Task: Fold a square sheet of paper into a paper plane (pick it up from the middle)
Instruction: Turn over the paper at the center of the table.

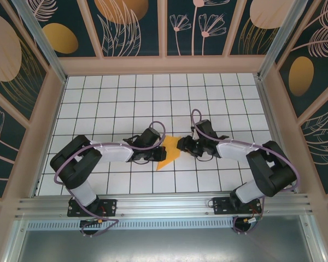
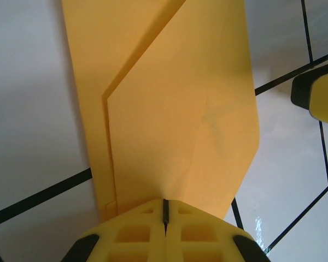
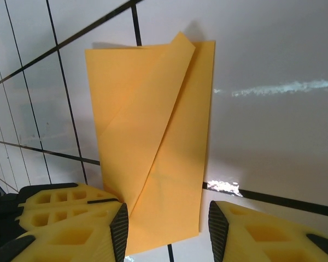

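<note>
The left claw (image 2: pixel 165 214) lies low over the table (image 1: pixel 98 103) with its jaws pressed together. It appears to pinch one end of the paper (image 1: pixel 168 154), though the wrist view is too close to show how deep the edge sits between the tips.

The paper lies flat near the middle of the table, a little toward the near edge, between the two arms. It is already partly folded, an orange-yellow strip with a slanted flap laid across it (the flap's corner lifts slightly at the far end, seen from the right wrist).

The right claw (image 3: pixel 167 229) has its jaws apart, one on each side of the paper's other end. Its left pad is just beside the paper's edge and its right pad stands clear of it, so nothing is held on this side.

The step in hand looks like setting up the next fold, with the left claw as anchor. To do it well, the left pinch should keep firm and low so the strip cannot swivel. The right claw would do best to close on the loose flap alone, not on both layers. It should then carry that edge over in a shallow arc, line it up on the centre crease, and only then press it down. Pulling along the strip would risk sliding it out of the left pinch or skewing the creases.
</note>
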{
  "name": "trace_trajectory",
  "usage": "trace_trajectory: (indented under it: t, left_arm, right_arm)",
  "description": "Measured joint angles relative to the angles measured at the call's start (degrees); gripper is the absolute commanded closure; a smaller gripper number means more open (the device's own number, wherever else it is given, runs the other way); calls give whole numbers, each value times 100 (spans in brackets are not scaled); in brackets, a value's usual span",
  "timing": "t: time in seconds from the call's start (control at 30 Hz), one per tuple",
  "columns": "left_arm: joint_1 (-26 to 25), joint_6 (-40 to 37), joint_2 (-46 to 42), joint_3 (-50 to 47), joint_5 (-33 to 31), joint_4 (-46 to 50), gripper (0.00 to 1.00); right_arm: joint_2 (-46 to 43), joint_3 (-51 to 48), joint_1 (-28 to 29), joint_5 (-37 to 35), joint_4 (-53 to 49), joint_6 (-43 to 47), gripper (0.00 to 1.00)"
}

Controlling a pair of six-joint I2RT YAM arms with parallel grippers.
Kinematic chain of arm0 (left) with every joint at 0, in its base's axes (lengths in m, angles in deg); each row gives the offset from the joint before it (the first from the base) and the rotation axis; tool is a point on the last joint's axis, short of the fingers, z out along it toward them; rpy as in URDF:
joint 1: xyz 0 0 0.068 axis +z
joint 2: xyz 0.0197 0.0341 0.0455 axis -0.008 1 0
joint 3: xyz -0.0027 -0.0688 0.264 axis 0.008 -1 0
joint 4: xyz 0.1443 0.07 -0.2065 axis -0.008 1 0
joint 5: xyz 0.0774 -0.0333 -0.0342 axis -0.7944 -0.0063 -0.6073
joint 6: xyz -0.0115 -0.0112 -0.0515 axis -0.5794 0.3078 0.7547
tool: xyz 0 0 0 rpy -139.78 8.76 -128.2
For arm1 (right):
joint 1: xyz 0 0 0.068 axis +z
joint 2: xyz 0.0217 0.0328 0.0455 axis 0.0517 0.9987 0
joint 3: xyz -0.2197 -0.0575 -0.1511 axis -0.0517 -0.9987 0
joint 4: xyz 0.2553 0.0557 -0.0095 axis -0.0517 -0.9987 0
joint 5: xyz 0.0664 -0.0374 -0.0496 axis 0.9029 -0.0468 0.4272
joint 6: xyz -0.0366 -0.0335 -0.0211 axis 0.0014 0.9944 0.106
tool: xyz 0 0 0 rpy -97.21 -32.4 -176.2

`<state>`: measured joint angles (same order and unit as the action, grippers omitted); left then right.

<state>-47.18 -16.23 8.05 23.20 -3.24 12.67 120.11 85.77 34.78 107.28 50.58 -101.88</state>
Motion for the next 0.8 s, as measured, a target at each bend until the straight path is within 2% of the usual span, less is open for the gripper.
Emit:
trace_trajectory:
  t: [0.8]
  left_arm:
    - [9,50,-33,-188,122,-361,92]
  right_arm:
    - [306,-138,118,149,407,-358,54]
